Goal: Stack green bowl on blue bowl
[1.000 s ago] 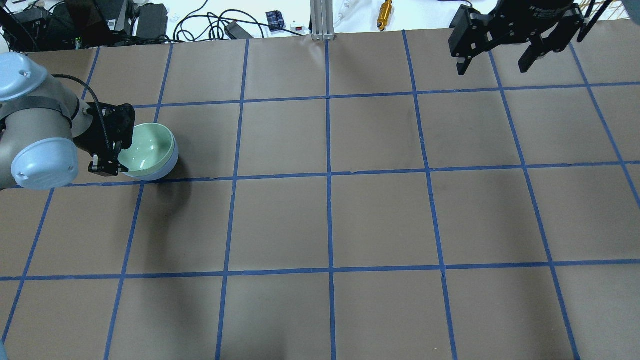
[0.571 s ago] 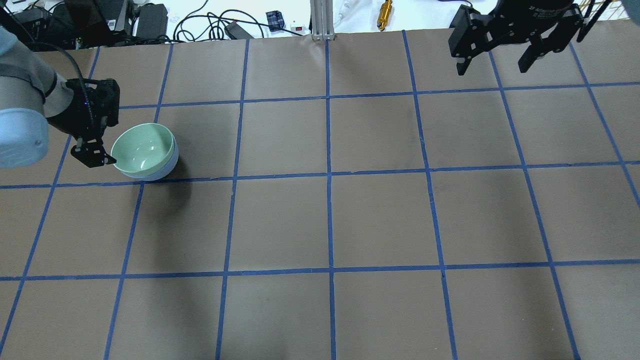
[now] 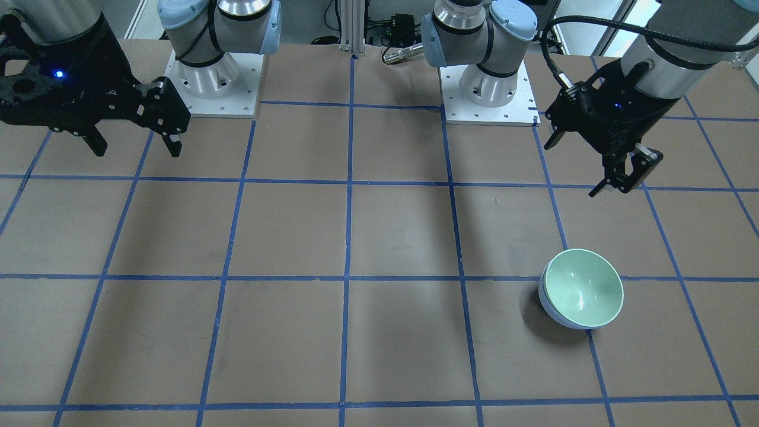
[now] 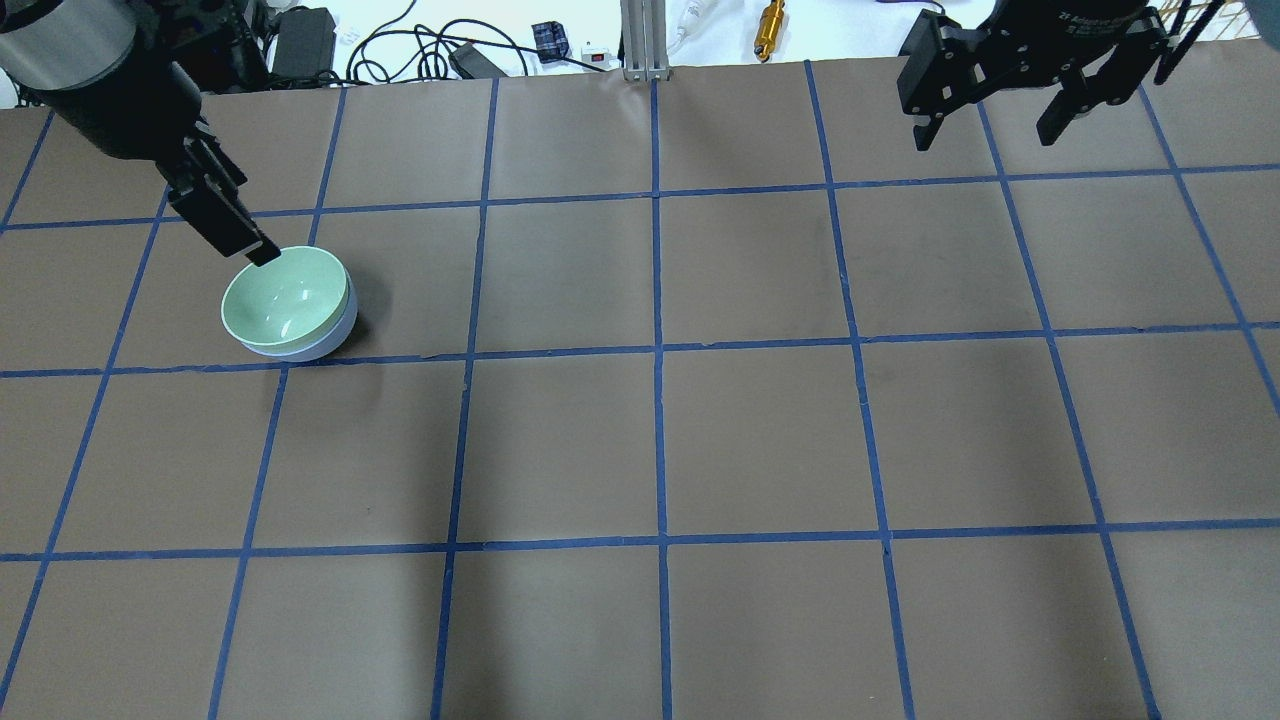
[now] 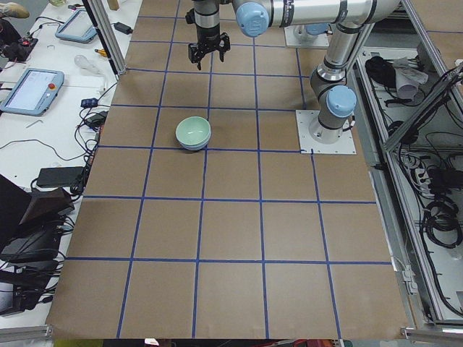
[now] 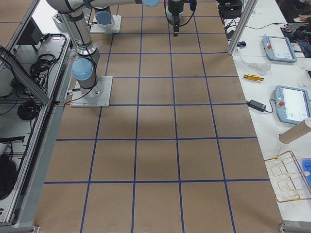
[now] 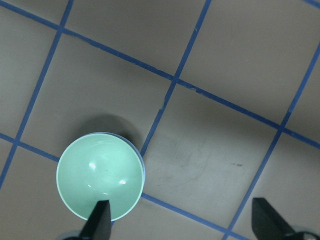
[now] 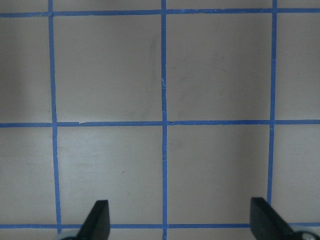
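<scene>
The green bowl (image 4: pixel 287 298) sits nested inside the blue bowl (image 4: pixel 325 343) on the table's left side. Only the blue bowl's outer wall shows below the green rim. The pair also shows in the front view, green bowl (image 3: pixel 584 287) in blue bowl (image 3: pixel 553 314), and in the left wrist view, green bowl (image 7: pixel 100 175). My left gripper (image 3: pixel 616 181) is open and empty, raised above the table and apart from the bowls, on the robot's side of them. My right gripper (image 4: pixel 985 135) is open and empty, high over the far right of the table.
The brown table (image 4: pixel 760 440) carries a blue tape grid. Cables, a gold cylinder (image 4: pixel 770 28) and an aluminium post (image 4: pixel 640 40) lie past its far edge. The two arm bases (image 3: pixel 210 80) (image 3: pixel 489 92) stand on the robot's side.
My left gripper has come away from the green bowl's rim, risen and turned. The stacked bowls have stayed in place. The right arm has not moved.
</scene>
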Controlling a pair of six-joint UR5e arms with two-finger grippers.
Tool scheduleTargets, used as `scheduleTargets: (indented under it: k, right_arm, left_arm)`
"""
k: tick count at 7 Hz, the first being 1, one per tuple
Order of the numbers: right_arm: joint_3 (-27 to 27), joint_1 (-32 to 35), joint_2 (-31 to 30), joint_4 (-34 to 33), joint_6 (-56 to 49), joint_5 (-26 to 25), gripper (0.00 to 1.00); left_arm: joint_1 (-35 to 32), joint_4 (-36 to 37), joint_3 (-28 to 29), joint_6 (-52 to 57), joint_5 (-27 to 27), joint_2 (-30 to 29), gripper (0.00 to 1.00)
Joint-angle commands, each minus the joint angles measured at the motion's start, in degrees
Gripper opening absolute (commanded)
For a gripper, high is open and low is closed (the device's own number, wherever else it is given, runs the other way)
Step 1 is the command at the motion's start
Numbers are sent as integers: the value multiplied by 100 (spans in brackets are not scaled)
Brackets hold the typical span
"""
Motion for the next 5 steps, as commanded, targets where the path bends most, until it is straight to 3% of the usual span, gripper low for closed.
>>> scheduleTargets:
  k: [1, 4, 5]
  right_arm:
    - [0, 0, -4, 0, 0, 0, 100]
    - [0, 0, 5, 0, 0, 0, 100]
    - [0, 0, -4, 0, 0, 9, 100]
  left_arm:
    - [-495, -76, 92, -2351, 8, -25, 100]
    - [-751, -103, 22, -5524, -26, -8, 100]
    - [-839, -60, 22, -5803, -1, -25, 100]
